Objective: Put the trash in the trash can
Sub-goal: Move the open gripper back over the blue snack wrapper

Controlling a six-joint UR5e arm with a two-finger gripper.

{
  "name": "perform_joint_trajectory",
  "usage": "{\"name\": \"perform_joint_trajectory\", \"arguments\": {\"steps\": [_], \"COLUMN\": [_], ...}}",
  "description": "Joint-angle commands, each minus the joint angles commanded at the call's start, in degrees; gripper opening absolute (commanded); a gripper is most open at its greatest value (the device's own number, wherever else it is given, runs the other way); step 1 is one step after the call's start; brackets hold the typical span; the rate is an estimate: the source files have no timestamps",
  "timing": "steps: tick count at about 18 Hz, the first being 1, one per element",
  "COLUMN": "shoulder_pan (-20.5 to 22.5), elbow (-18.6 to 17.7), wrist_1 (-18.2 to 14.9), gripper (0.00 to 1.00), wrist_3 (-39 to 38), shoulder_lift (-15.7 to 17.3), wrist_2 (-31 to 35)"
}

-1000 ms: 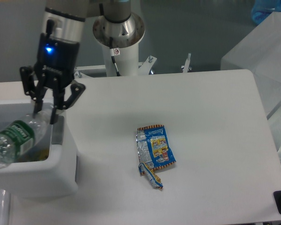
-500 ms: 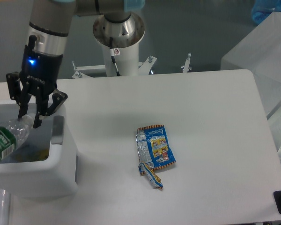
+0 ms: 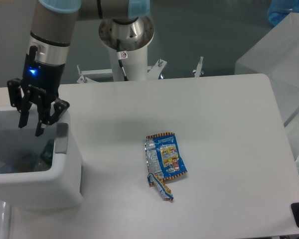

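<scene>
A white surface [image 3: 214, 124] fills the view, grey floor behind it; the trash can [image 3: 65, 169] sits at its left edge, something green and clear lying dimly inside; the end effector [image 3: 30, 119] hangs over the can's mouth, fingers spread and empty; the blue snack wrapper [image 3: 164, 158] lies well right of the can, long axis roughly near-to-far, a small twisted wrapper [image 3: 161, 188] at its near end.

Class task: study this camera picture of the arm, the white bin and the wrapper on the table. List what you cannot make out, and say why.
- Contents of the large white boxy plastic bin: dim, blurred greenish shapes; the near wall and left edge hide the rest.
- Print on the flat blue snack wrapper with orange edge: too small to read.
- Small twisted wrapper: too small to tell whether it is separate or joined to the blue wrapper.
- Tool: looks empty, fingers apart.
</scene>
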Motion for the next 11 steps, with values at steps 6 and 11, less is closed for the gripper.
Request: {"name": "perform_joint_trajectory", "arguments": {"steps": [6, 11], "shoulder_pan": [5.9, 16.9], "elbow": [1.6, -0.3], "wrist_1": [-0.2, -0.3], "gripper": [1.00, 1.00], "wrist_3": [-2.3, -5.4], "shoulder_lift": [2.5, 2.7], "wrist_2": [-0.2, -0.2]}}
